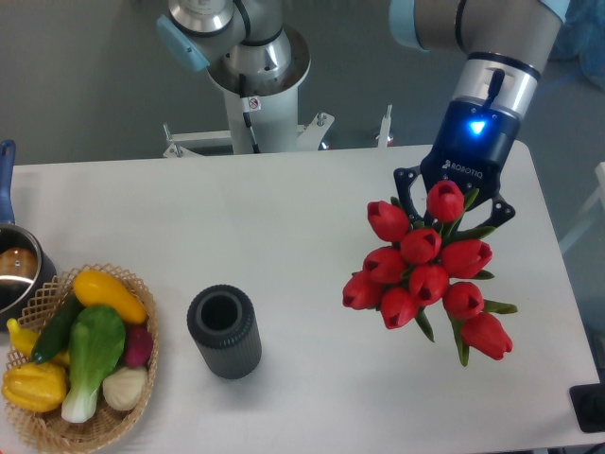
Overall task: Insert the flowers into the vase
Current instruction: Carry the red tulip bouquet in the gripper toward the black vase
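Observation:
The flowers (425,270), a bunch of red tulip buds with green leaves, hang at the right of the table with the buds turned toward the camera. My gripper (454,200) is right behind and above the bunch, and its dark fingers stand on either side of the stems, shut on them. The stems themselves are hidden behind the buds. The vase (224,331), dark grey and ribbed, stands upright on the table at the front left of centre with its round mouth open. It is well to the left of the flowers and apart from them.
A wicker basket (57,430) of yellow, green and white vegetables sits at the front left corner. A metal pot (14,274) with a blue handle is at the left edge. The arm's base (255,71) stands behind the table.

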Controlling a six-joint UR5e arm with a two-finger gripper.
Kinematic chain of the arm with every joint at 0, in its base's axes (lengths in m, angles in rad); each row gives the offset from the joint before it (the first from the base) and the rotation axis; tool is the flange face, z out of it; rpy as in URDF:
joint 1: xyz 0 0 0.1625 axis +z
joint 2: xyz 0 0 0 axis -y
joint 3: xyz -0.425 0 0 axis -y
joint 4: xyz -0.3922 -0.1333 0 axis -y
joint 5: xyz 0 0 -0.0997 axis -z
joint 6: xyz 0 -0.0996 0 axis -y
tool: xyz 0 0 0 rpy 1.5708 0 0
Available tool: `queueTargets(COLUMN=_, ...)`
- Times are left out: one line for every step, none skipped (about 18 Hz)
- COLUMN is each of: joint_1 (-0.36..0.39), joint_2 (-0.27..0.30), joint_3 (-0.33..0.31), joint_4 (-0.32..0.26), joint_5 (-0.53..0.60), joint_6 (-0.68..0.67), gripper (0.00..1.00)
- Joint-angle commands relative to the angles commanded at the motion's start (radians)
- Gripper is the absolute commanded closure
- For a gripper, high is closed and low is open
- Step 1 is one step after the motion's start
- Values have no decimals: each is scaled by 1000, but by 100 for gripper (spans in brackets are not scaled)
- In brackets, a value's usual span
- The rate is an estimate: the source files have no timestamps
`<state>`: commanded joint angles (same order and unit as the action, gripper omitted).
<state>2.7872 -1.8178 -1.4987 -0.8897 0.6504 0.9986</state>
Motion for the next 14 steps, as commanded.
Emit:
queueTargets(joint_1=-2, joint_2=2, joint_3=-3, joint_4=2, joint_5=0, joint_6=2, gripper=89)
queueTargets(joint_1=-2, joint_2=5, joint_3=-14, joint_4=2, joint_5=0, joint_6=6, gripper=89)
queueTargets(joint_1=0, joint_2=8, joint_3=-18, joint_4=2, joint_5=0, joint_6=8, gripper=89)
queueTargets(joint_1=2, joint_2=8, joint_3=-17, joint_4=2, joint_5=0, joint_6=9, gripper=89)
queueTargets(joint_1=0, joint_2=8, joint_3=-18, joint_4=3, joint_5=0, joint_6=9, gripper=89)
queueTargets(joint_1=0, joint_2=8, joint_3=-21, joint_4=3, joint_5=-2, joint_6=11, gripper=89)
queueTargets(joint_1=-3, joint_2=8, joint_3=-26, joint_4=3, joint_5=-2, joint_6=11, gripper=89)
queueTargets(joint_1=-6, joint_2=8, joint_3=-26, joint_4=6, joint_5=-6, joint_6=11, gripper=89)
queueTargets(joint_1=-9, joint_2=8, joint_3=-29, joint_4=11, joint_5=-14, joint_6=9, gripper=89)
queueTargets(joint_1=-11, joint_2=8, joint_3=-34, joint_4=15, joint_5=-17, joint_6=9, gripper=89)
queueTargets(joint_1=-14, joint_2=8, joint_3=-34, joint_4=20, joint_5=-18, joint_6=9, gripper=89)
queueTargets(joint_1=-14, joint_2=6, joint_3=-34, joint_4=21, joint_5=-20, joint_6=8, gripper=89)
queueTargets(joint_1=-14, joint_2=6, joint_3=-34, joint_4=21, joint_5=-23, joint_6=8, gripper=89)
queueTargets(joint_1=-15, joint_2=5, joint_3=-34, joint_4=21, joint_5=-35, joint_6=8, gripper=89)
